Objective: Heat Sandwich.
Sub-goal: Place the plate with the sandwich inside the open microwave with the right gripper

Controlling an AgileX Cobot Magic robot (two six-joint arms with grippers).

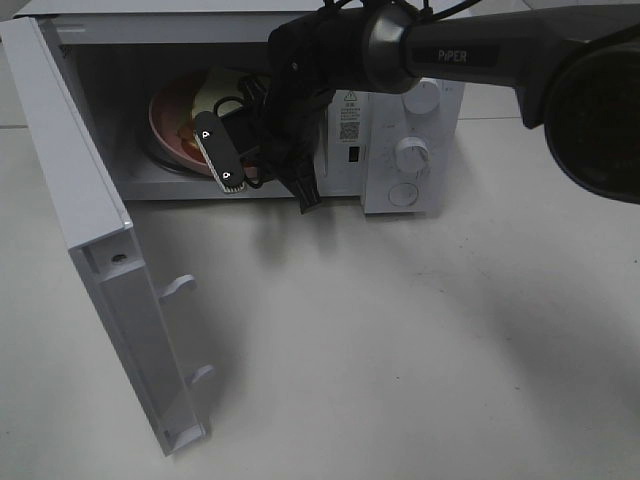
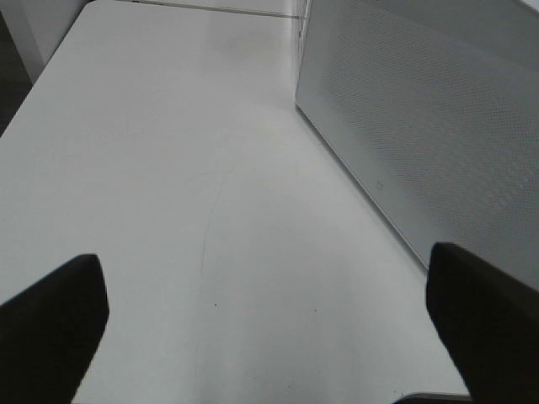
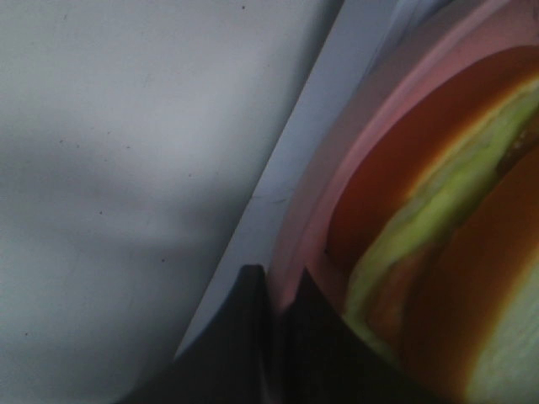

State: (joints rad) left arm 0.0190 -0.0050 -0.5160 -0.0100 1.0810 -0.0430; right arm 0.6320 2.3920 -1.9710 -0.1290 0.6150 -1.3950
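Observation:
The sandwich (image 1: 224, 88) lies on a round pink plate (image 1: 172, 122) inside the open white microwave (image 1: 412, 150). In the right wrist view the sandwich (image 3: 425, 215) shows pale green lettuce and reddish filling. My right gripper (image 1: 265, 170) reaches into the cavity from the right. It is shut on the front rim of the plate (image 3: 337, 168), with its dark fingers (image 3: 240, 337) pinching the rim. The plate looks tilted, and I cannot tell whether it rests on the turntable. My left gripper (image 2: 265, 337) is open and empty above the bare table, beside the microwave's open door.
The microwave door (image 1: 90, 250) stands wide open to the left, over the table. The control panel with its knobs (image 1: 411, 153) is to the right of the cavity. The white table (image 1: 400, 340) stretches in front.

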